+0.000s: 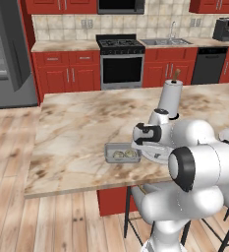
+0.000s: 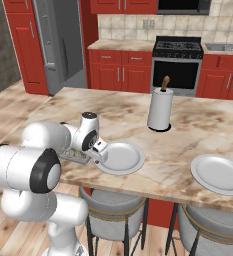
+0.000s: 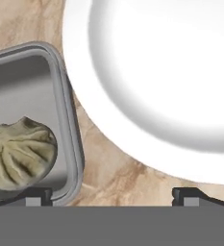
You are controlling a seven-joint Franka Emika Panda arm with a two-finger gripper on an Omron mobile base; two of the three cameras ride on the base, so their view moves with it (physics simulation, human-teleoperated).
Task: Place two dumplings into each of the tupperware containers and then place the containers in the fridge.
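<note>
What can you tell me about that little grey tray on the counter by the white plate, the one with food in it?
The tray is a small, shallow grey rectangle with rounded corners and a flared rim, plastic-looking and partly see-through. It lies flat on the marble island counter near its front edge, close beside an empty round white plate. Inside sit two tan, pleated dumplings side by side. The robot's open claw hovers just above its corner, holding nothing.

The surface (image 1: 76, 133) looks like polished beige-brown veined marble. The tupperware container (image 3: 65, 110) is smooth grey translucent plastic; the dumpling (image 3: 19, 151) inside is matt, pleated dough. Beside the container, the plate (image 3: 156, 77) is glossy white.
</note>
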